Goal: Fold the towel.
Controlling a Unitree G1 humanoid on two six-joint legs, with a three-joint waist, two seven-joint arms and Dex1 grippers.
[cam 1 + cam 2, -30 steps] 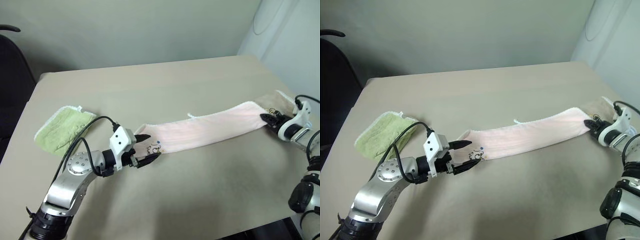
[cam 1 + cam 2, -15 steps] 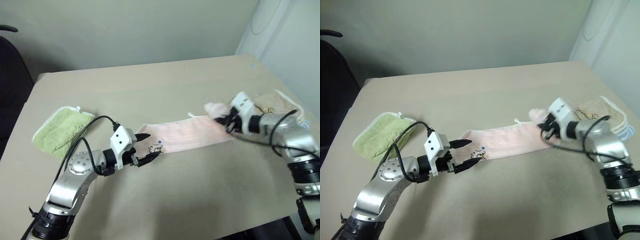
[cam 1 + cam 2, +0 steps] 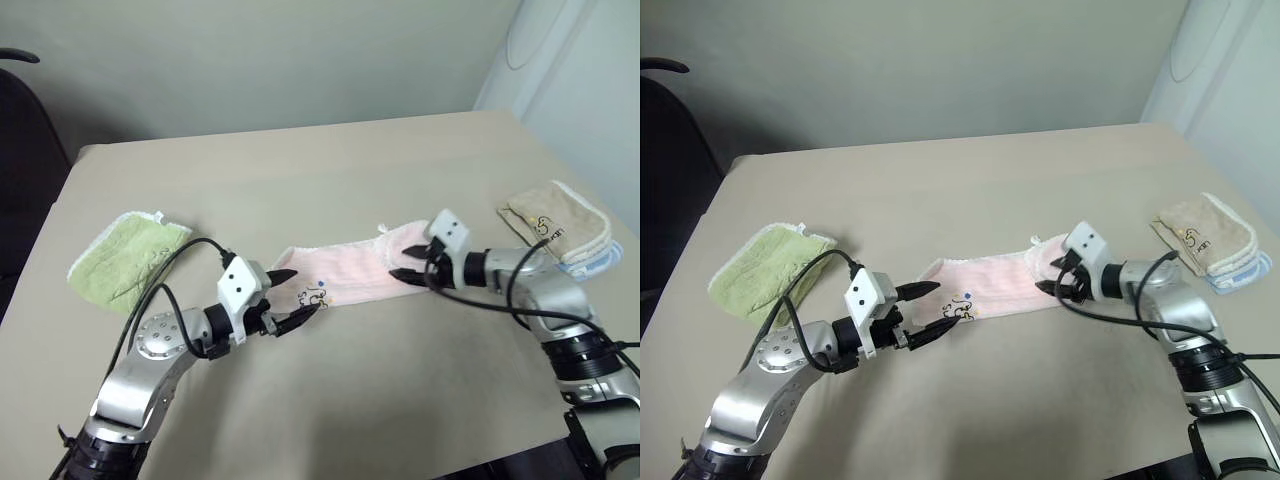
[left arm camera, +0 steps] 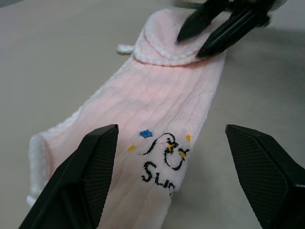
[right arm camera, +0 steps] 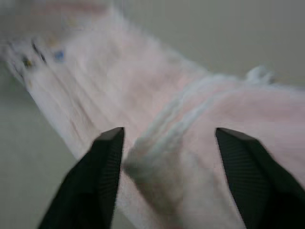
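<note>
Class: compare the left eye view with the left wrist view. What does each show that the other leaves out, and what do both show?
The left eye view alone: the green towel, the beige towel. The left wrist view alone: the embroidered lettering readable up close. Both: the table, the pink towel with its far end folded over, the open left gripper and the open right gripper.

Pale pink towel [image 3: 345,273] flat on table, right end folded over, dark embroidered lettering at left end.

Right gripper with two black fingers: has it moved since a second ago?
Yes. The right gripper has swung left across the table, away from the beige folded towel, carrying the pale pink terry towel's end over itself; it now stands open.
</note>
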